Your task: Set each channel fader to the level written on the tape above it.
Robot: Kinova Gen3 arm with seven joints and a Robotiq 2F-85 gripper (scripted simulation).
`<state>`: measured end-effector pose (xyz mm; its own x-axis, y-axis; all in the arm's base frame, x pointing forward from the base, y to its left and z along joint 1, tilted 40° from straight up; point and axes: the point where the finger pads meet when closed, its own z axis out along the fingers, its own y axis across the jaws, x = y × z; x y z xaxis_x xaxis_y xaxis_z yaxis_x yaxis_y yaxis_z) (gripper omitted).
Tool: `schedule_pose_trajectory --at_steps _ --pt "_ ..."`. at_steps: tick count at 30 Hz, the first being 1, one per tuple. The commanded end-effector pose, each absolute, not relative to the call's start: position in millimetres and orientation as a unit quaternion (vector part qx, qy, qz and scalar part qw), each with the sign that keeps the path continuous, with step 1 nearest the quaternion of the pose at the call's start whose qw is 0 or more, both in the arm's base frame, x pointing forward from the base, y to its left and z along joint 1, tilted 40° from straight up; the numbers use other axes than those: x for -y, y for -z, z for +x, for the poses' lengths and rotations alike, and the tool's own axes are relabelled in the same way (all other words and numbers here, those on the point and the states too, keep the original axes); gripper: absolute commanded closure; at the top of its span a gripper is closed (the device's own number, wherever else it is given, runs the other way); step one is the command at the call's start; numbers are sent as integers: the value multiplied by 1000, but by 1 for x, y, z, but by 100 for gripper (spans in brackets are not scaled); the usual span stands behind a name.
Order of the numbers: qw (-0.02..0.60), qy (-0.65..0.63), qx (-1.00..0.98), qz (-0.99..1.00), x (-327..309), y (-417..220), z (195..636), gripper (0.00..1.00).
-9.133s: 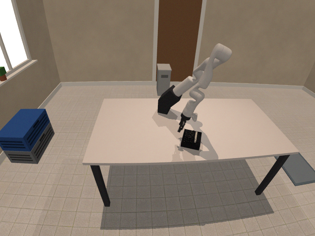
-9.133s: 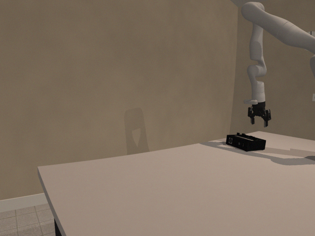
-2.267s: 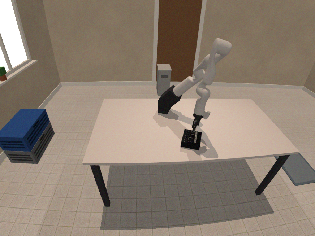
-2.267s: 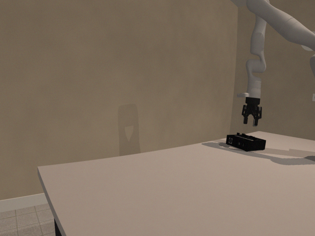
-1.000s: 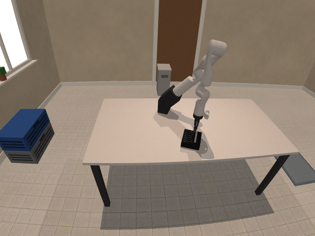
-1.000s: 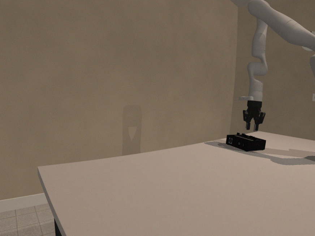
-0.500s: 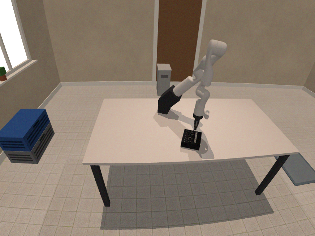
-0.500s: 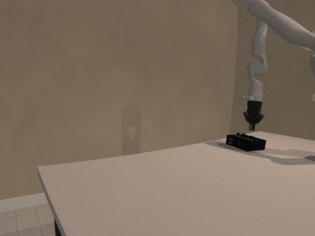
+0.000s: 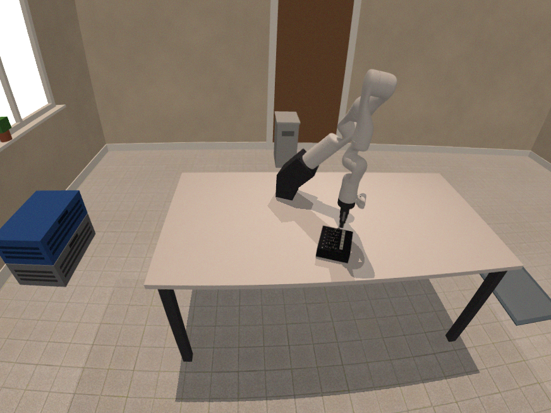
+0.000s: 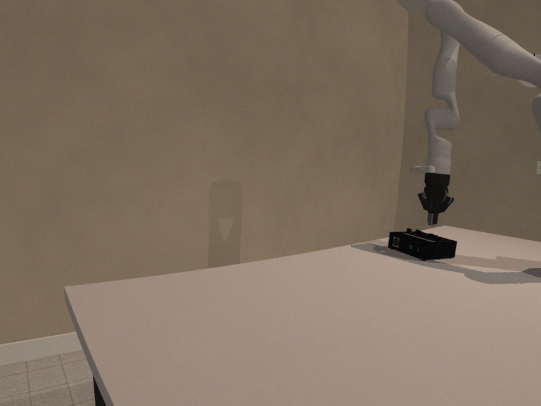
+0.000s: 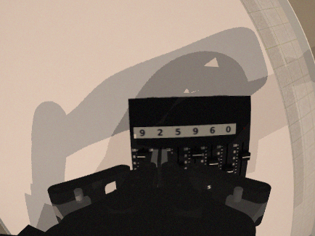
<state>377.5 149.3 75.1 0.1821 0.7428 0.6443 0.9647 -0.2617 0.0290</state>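
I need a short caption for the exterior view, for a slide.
Arm's shut, empty gripper hovers just above the black lighting desk on the table.
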Motion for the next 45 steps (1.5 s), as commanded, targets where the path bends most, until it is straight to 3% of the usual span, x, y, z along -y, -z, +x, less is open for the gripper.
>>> schedule_pose_trajectory --at_steps 1,45 --pt "197 281 574 -743 -149 -75 378 100" --pt "197 282 574 -743 -163 -58 381 100"
